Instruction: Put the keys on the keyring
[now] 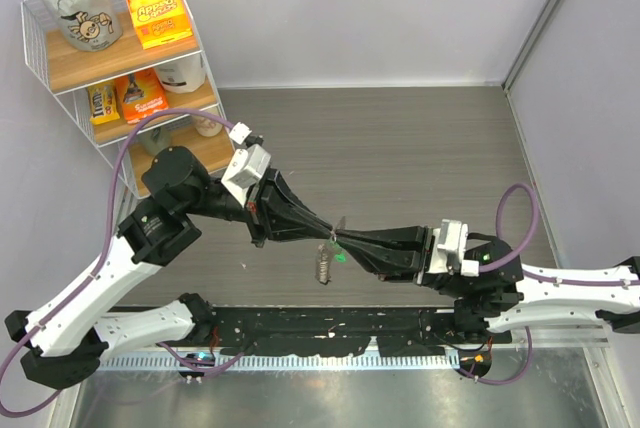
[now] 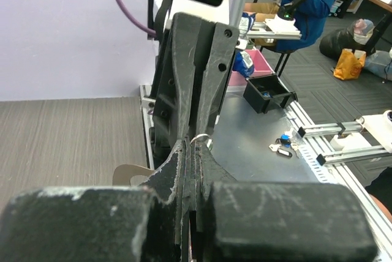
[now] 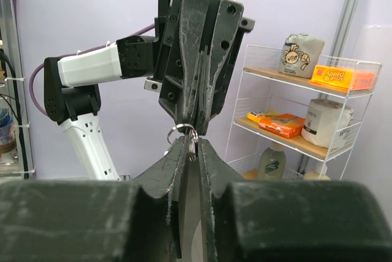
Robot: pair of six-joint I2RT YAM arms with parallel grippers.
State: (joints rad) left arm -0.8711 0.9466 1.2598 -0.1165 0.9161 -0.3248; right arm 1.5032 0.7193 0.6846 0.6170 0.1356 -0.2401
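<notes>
The keyring [image 1: 323,263] hangs in the air above the table [image 1: 420,148], its glittering chain dangling under the spot where the two gripper tips meet. Its thin wire loop [image 3: 182,131] shows right at those tips. The green-headed key [image 1: 340,256] sits just beside the chain, also off the table. We cannot tell whether it is already threaded on the loop or only held against it.

The left gripper [image 1: 330,235] has its fingers pressed together, and we judge it to be pinching the loop. The right gripper [image 1: 346,242] shows only a narrow slit between its fingers, and we cannot tell whether it grips anything.

We judge the task to be mid-threading: both things are lifted and brought together, and the key has yet to be seen hanging freely from the ring.

On the wire shelf rack [image 1: 35,58] an orange box [image 1: 157,13] carries yellow lettering that seems to begin "Apple". The rest is too small to read. Beside it stands a grey bag [image 1: 75,10] with a cartoon figure, and the packets below are illegible
</notes>
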